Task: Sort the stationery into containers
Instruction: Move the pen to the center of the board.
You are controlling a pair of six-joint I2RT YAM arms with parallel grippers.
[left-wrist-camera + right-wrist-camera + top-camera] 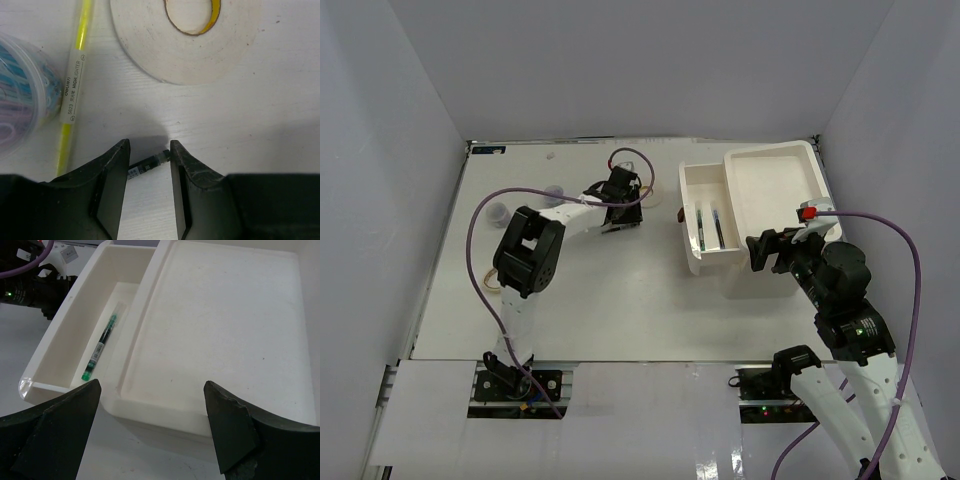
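My left gripper point(148, 146) is low over the table, its jaws apart on either side of the tip of a thin dark pen point(150, 161) that lies slantwise between them. Just beyond lie the cream tape ring point(150, 45), the pale yellow pen point(75, 85) and a clear jar point(20, 95) with bluish contents. The white organiser point(770, 180) stands at the right with one drawer point(705, 215) pulled out to its left. A green-capped pen point(101, 347) lies in that drawer. My right gripper point(150, 387) hovers open at the organiser's near edge, holding nothing.
From above, two more jars point(555, 190) point(498, 212) stand on the left part of the table. The left arm point(570, 215) reaches across to mid-table, close to the pulled-out drawer. White walls enclose the table on three sides.
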